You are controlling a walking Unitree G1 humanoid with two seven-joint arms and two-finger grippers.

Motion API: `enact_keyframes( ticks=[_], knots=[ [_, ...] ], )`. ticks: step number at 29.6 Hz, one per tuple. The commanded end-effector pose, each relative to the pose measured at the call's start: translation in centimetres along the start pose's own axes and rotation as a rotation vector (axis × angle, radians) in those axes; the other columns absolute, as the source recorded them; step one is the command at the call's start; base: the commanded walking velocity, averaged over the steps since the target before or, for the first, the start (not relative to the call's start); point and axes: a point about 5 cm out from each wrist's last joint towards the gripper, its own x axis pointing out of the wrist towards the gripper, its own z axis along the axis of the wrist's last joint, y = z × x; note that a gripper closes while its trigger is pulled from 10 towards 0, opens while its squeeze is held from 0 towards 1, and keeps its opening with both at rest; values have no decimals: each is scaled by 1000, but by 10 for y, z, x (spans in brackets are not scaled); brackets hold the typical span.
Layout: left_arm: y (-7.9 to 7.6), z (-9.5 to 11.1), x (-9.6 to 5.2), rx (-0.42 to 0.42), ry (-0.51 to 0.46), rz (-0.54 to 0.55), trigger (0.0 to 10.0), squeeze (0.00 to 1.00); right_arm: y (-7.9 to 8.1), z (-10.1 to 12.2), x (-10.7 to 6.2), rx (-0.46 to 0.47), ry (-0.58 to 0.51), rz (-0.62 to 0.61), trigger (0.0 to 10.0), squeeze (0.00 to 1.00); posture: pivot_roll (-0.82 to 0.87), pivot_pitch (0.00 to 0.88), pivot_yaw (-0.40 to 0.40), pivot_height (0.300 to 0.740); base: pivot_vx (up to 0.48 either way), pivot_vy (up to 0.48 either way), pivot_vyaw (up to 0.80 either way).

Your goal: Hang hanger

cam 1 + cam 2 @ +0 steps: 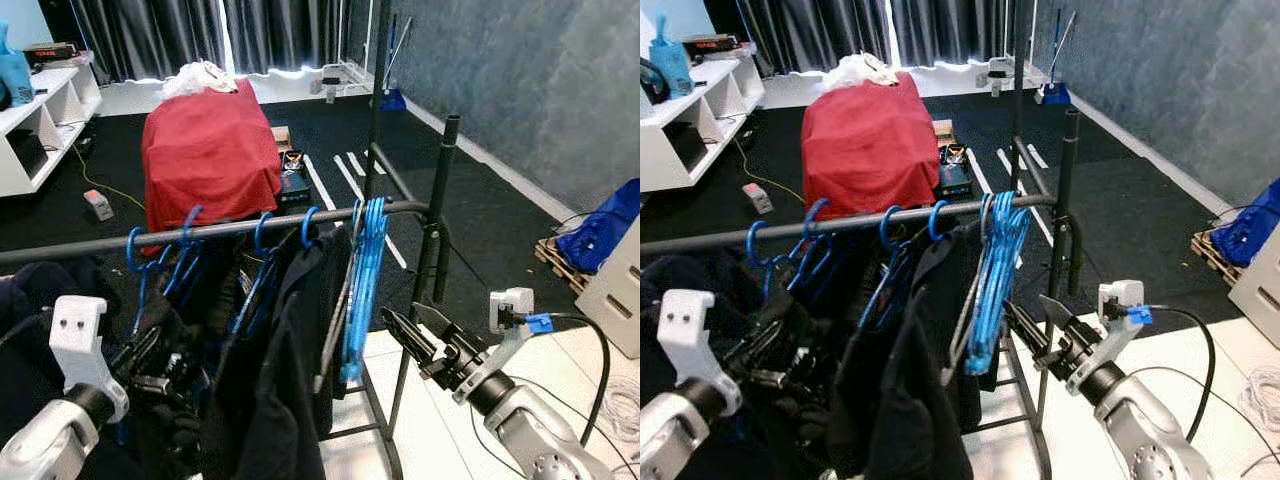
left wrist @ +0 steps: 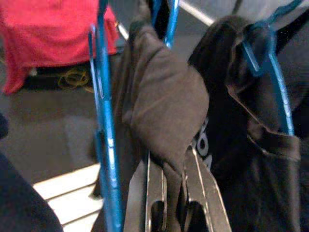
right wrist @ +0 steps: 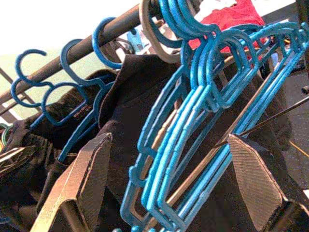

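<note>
A dark clothes rail (image 1: 230,229) runs across in front of me, carrying dark garments (image 1: 290,360) on blue hangers. A bunch of bare blue hangers (image 1: 364,285) hangs near its right end. My right gripper (image 1: 402,315) is open just right of that bunch; in the right wrist view the blue hangers (image 3: 193,125) hang in front of its spread fingers (image 3: 87,179), untouched. Low on the left, my left gripper (image 1: 150,362) sits among the clothes. The left wrist view shows its fingers (image 2: 157,193) shut on a fold of dark garment (image 2: 169,101), next to a blue hanger (image 2: 104,125).
The rack's upright post (image 1: 443,195) stands just beyond my right gripper. Behind the rack is a red-covered object (image 1: 210,150) on the black floor. A white shelf unit (image 1: 40,120) stands far left; a blue bag (image 1: 605,235) and a white box (image 1: 622,290) are at right.
</note>
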Motion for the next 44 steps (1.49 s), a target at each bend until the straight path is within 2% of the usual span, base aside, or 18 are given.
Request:
enact_keyframes(
  ticks=[1, 3, 4, 5, 6, 8, 9, 14, 17, 18, 23, 32, 35, 37, 39, 41, 43, 44],
  knots=[
    [-18, 12, -8, -17, -35, -194, 2118, 0, 0, 0, 0, 11, 4, 4, 10000, 0, -44, 4, 18, 740, 0, 0, 0],
    [-18, 12, -8, -17, -35, -194, 2118, 0, 0, 0, 0, 11, 4, 4, 10000, 0, -44, 4, 18, 740, 0, 0, 0],
    [-26, 10, -13, -47, -25, -273, 2706, 0, -1, 0, 0, 12, 4, 4, 10000, 0, -44, 4, 18, 740, 0, 0, 0],
    [-26, 10, -13, -47, -25, -273, 2706, 0, -1, 0, 0, 12, 4, 4, 10000, 0, -44, 4, 18, 740, 0, 0, 0],
    [-32, 8, -19, -75, -13, -333, 4392, 0, -1, 0, 0, 12, 4, 5, 10000, 0, -44, 4, 18, 740, 0, 0, 0],
    [-32, 8, -19, -75, -13, -333, 4392, 0, -1, 0, 0, 12, 4, 5, 10000, 0, -44, 4, 18, 740, 0, 0, 0],
    [-34, 3, -25, -96, 0, -366, 10000, 0, -1, -1, 0, 13, 5, 6, 10000, 0, -42, 1, 16, 740, 0, 0, 0],
    [-33, -9, -40, -119, 54, -404, 10000, 0, -1, -1, 1, 14, 8, 8, 10000, 0, -41, 0, 12, 740, 0, 0, 0],
    [-33, -9, -40, -119, 54, -404, 10000, 0, -1, -1, 1, 14, 8, 8, 10000, 0, -41, 0, 12, 740, 0, 0, 0],
    [-27, -17, -45, -108, 99, -381, 10000, 0, -1, -1, 1, 15, 9, 10, 10000, 0, -41, 0, 12, 740, 0, 0, 0],
    [-15, -32, -39, -72, 137, -228, 10000, 0, -1, -1, 0, 12, 11, 10, 10000, 0, -44, 0, 13, 740, -178, 0, 0],
    [-26, -31, -29, -80, 105, -267, 10000, 0, -1, -1, 0, 8, 13, 9, 10000, 0, -48, 0, 11, 740, -398, 0, 0],
    [-37, -26, -17, -85, 72, -318, 10000, 0, -1, -1, 1, 0, 13, 8, 10000, 0, -50, 0, 8, 740, -399, 0, 0],
    [-37, -26, -17, -85, 72, -318, 10000, 0, -1, -1, 1, 0, 13, 8, 10000, 0, -50, 0, 8, 740, -394, 0, 0],
    [-49, -20, 3, -80, 28, -375, 10000, 0, -1, 0, 3, -28, 18, -10, 10000, 0, -57, 0, 12, 740, -388, 0, 0],
    [-49, -20, 3, -80, 28, -375, 10000, 0, -1, 0, 3, -28, 18, -10, 10000, 0, -57, 0, 12, 740, -386, 0, 0],
    [-59, -16, 22, -70, -5, -414, 10000, 0, 0, 0, 4, -78, 27, -17, 10000, 0, -60, 0, 9, 740, -343, 0, 384],
    [-59, -16, 22, -70, -5, -414, 10000, 0, 0, 0, 4, -78, 27, -17, 10000, 0, -60, 0, 9, 740, -304, 0, 769]
  ],
)
